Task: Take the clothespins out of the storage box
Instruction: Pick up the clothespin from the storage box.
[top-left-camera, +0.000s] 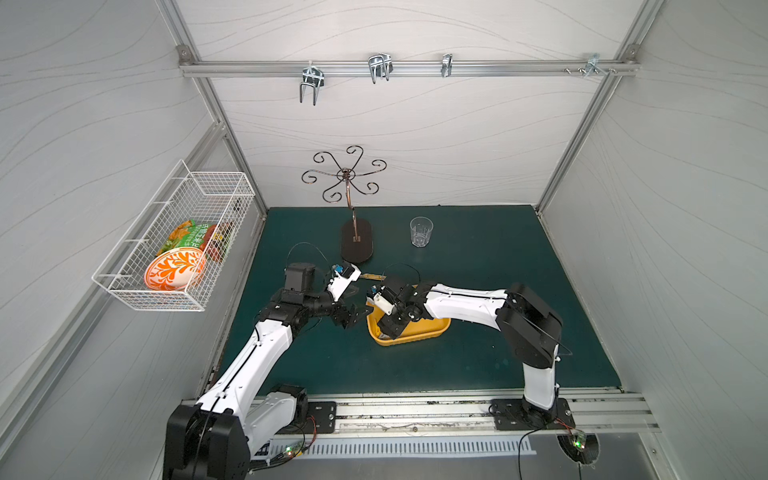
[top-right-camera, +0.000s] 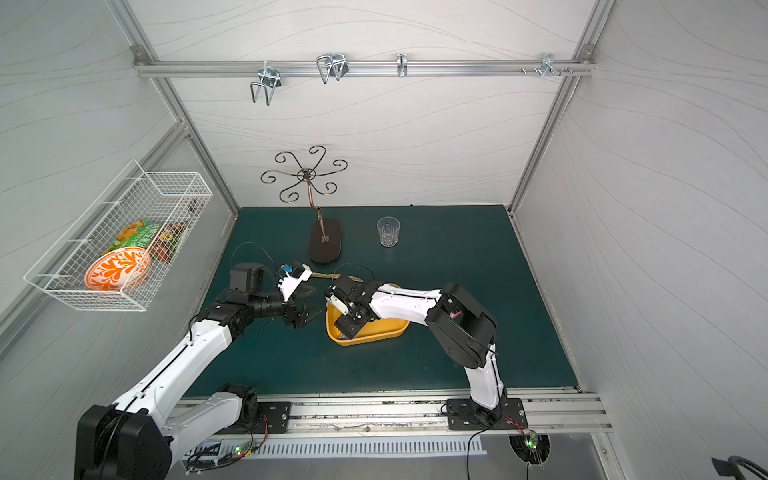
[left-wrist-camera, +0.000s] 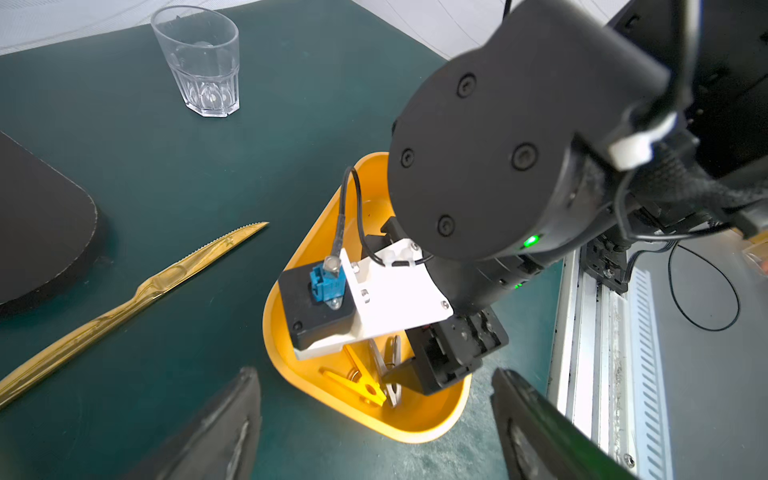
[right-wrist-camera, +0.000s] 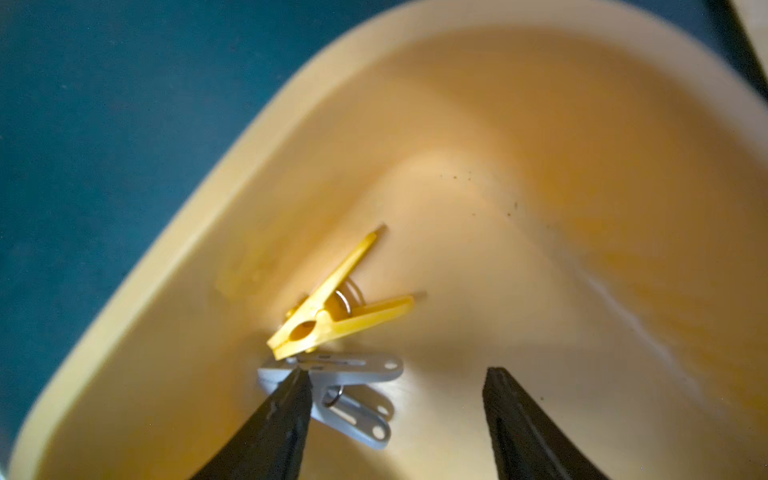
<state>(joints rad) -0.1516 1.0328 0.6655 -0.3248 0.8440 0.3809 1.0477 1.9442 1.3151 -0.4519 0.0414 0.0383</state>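
On a dark green mat (top-left-camera: 478, 353), the yellow-orange storage box (top-left-camera: 432, 330) sits near the middle, well apart from the mat's edges, with bare mat open in front of it and toward the robot's right. The right gripper (right-wrist-camera: 397, 374) reaches down into the box's left end with its jaws spread wide and nothing clamped between them. One of its fingers (right-wrist-camera: 282, 415) overlaps the nose of a grey clothespin (right-wrist-camera: 357, 365); whether it touches is unclear. A yellow clothespin (right-wrist-camera: 332, 316) lies just beside the grey one on the box floor, close to the curved wall.

The left gripper (top-left-camera: 352, 319) hovers just outside the box's left end, fingers wide apart and empty. Behind the box lies a gold knife (left-wrist-camera: 137, 291), between it and the dark oval base of a scrolled metal stand (top-left-camera: 356, 245). A clear tumbler (top-left-camera: 421, 232) stands farther back, well apart.

White panels enclose the cell, with a hook rail (top-left-camera: 407, 68) across the back wall. A white wire basket (top-left-camera: 158, 300) on the left wall holds an orange-patterned plate (top-left-camera: 174, 269) and a green packet (top-left-camera: 195, 239) whose print is too small to read.
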